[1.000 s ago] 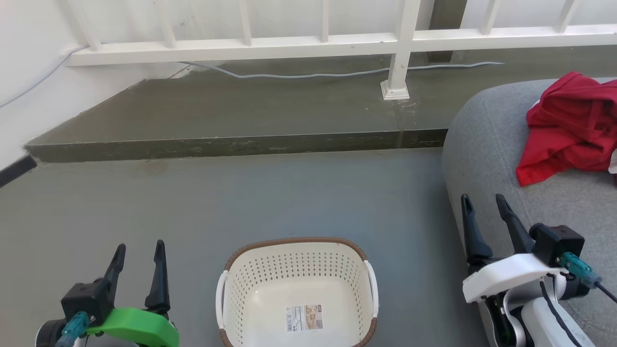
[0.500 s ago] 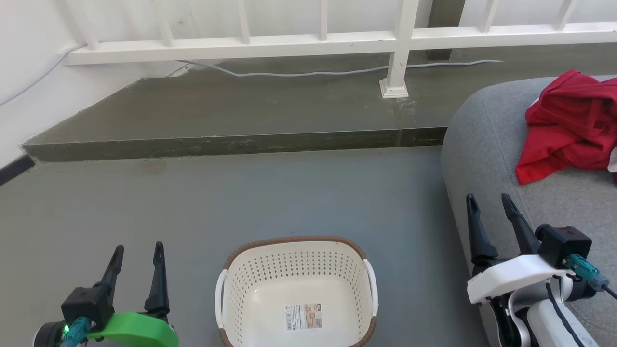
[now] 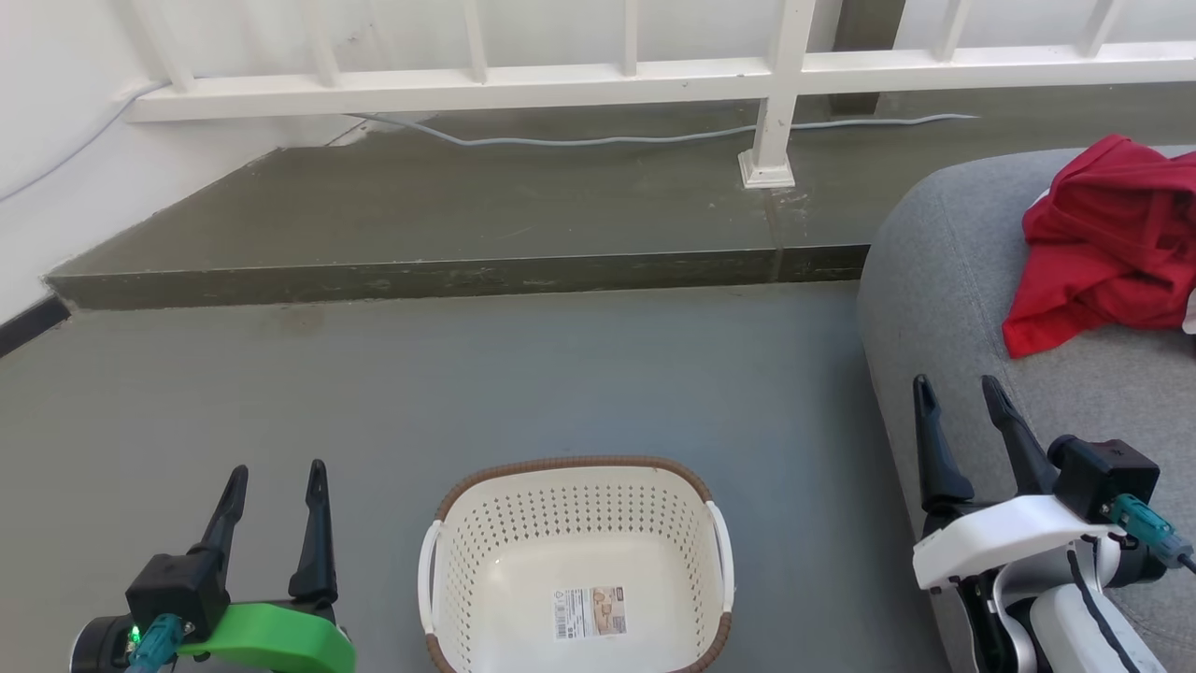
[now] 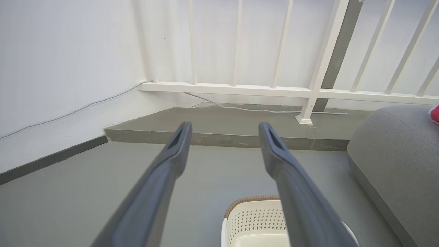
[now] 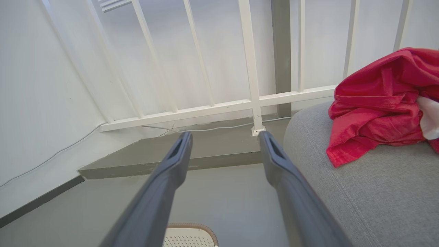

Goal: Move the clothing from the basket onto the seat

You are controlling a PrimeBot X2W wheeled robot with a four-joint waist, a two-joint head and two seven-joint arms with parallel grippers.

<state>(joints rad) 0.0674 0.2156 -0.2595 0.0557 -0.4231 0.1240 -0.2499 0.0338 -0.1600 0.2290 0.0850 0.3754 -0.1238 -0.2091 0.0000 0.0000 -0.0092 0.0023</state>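
The red clothing [image 3: 1107, 245] lies crumpled on the grey seat [image 3: 944, 280] at the right, a bit of white trim at its right edge; the right wrist view shows the clothing [image 5: 380, 106] on the seat [image 5: 377, 199]. The cream basket [image 3: 575, 570] with a brown rim stands on the floor at the bottom centre, holding nothing but a label sticker. My left gripper [image 3: 277, 477] is open to the basket's left, above the floor. My right gripper [image 3: 961, 391] is open over the seat's near left edge, below the clothing, with nothing between its fingers.
A raised concrete step [image 3: 448, 280] runs across the floor behind the basket, with a white railing [image 3: 598, 79] and a grey cable [image 3: 607, 142] on it. A white wall [image 3: 56, 168] closes the left side. Grey floor [image 3: 467, 374] lies between basket and step.
The right gripper has drifted slightly right along the seat's edge. The left gripper shifted a little right. Basket and clothing stay put.
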